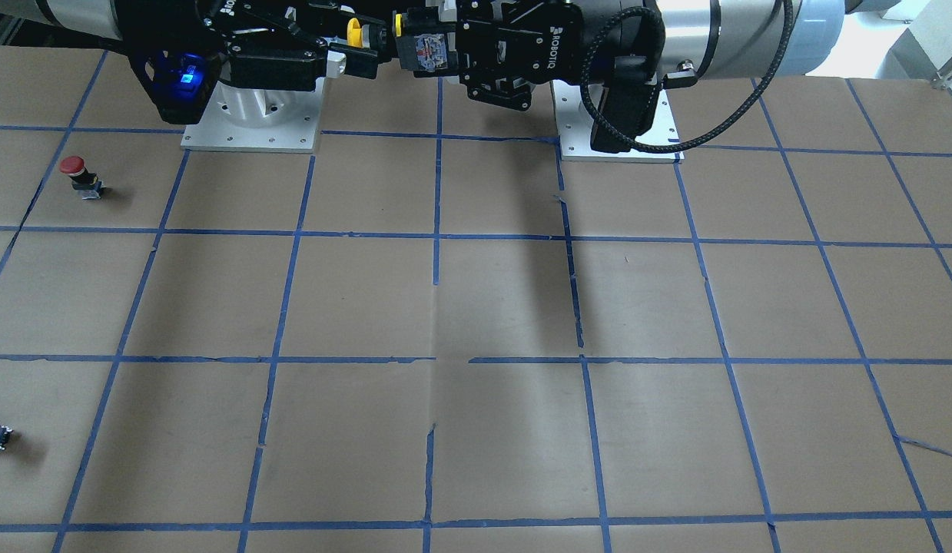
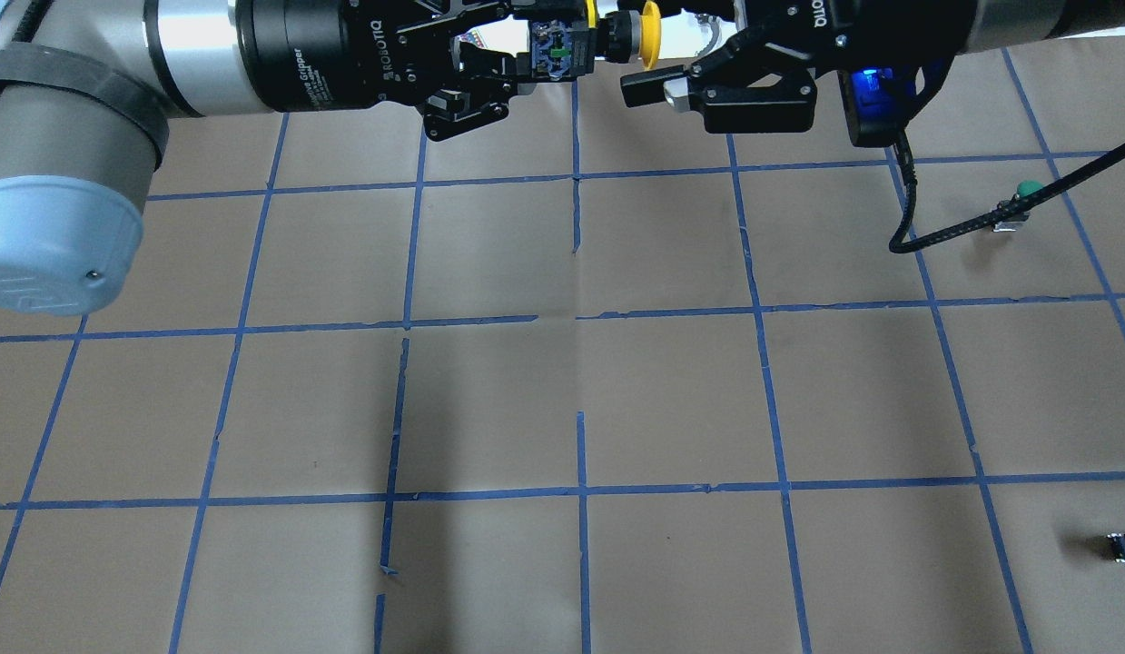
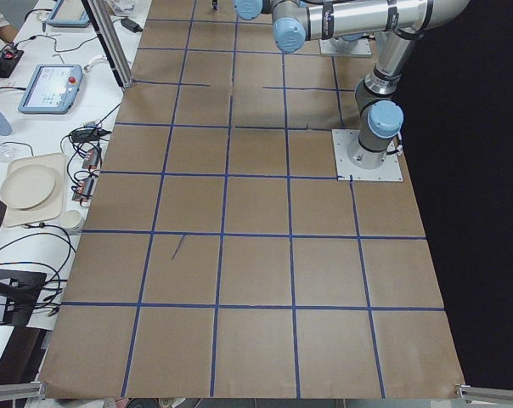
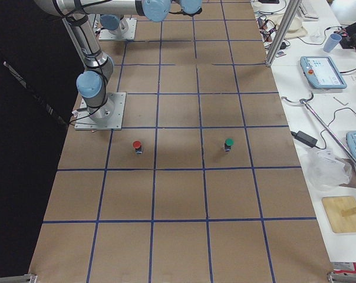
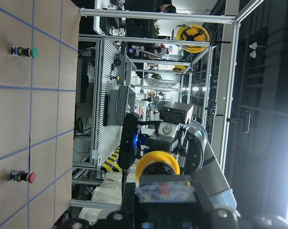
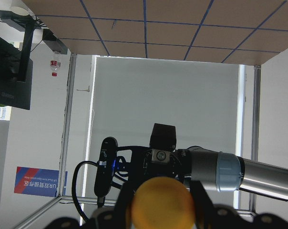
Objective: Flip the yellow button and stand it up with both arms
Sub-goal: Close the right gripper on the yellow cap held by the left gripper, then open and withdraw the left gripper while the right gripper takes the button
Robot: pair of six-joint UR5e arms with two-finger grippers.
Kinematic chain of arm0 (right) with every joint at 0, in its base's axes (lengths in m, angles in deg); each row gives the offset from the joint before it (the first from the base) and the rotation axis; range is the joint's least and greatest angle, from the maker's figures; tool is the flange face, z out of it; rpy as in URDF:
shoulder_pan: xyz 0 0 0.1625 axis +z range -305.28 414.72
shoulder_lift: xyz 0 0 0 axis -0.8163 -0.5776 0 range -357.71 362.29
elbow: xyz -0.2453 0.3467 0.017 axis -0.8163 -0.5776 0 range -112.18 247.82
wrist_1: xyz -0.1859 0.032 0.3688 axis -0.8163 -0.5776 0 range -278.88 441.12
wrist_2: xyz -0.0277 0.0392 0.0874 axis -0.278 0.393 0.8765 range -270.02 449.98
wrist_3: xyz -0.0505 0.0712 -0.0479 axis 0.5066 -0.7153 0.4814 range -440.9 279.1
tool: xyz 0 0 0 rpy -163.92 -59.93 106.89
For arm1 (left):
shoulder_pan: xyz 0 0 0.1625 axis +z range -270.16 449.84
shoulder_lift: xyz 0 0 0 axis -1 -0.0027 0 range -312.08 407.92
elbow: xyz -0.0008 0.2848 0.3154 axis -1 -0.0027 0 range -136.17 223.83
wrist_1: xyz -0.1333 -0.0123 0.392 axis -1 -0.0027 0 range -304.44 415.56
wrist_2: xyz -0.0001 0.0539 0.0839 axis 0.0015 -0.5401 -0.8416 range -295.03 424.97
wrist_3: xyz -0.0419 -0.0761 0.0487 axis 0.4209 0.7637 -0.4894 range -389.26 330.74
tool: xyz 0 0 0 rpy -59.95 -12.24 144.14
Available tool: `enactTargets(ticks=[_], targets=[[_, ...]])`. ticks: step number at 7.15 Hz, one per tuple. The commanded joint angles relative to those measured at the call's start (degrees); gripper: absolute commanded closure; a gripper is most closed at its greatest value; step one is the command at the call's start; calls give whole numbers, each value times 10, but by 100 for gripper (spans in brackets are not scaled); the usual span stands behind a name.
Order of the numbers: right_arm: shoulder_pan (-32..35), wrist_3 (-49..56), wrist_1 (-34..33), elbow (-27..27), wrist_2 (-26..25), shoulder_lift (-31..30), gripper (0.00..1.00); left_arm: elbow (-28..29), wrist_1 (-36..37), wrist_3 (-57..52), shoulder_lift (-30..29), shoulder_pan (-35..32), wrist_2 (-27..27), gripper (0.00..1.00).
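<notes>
- The yellow button [image 2: 607, 36] is held in the air, well above the table [image 2: 562, 409], btw. the two grippers. It is not resting on anything.
- Its long axis is seen lying approx. horiz., along the line from one gripper to the other. The yellow cap is pointed to the robot's right, the grey-black body to its left.
- The body end is pinched by the left gripper [image 2: 539, 50], w/ the fingers pressed on it from two sides.
- The cap end is found inside the right gripper [image 2: 657, 45]. Its fingers [image 2: 671, 88] are spread, one on each side of the cap, and a thin gap is visible below the cap in the overhead view. Contact on the other side cannot be told.
- A close by the right gripper on the cap end is judged to be needed before the body is let go. For standing, the axis must then be turned from horiz. to vertical.
- Well apart on the table are seen a red button and a green button.
</notes>
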Motion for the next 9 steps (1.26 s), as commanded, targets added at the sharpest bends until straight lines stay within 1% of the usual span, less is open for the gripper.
enactTargets(ticks=[1, 2, 3, 4, 6, 7, 9], targets=[[-2, 0, 1, 0, 3, 0, 72, 0, 0, 1, 2, 1, 0, 92], [-2, 0, 1, -1, 4, 0, 73, 0, 0, 1, 4, 1, -4, 84], [-3, 0, 1, -1, 4, 0, 73, 2, 0, 1, 5, 1, -6, 12], [-3, 0, 1, -2, 4, 0, 73, 4, 0, 6, 7, 1, -5, 0], [-5, -1, 1, -3, 3, 0, 74, 8, 0, 28, 7, 2, -6, 0], [-12, 0, -2, -2, -6, 2, 74, 9, -2, 39, 10, 5, -7, 0], [-36, 15, -39, -1, -74, 1, 74, 12, -2, 130, 15, 5, -17, 0]])
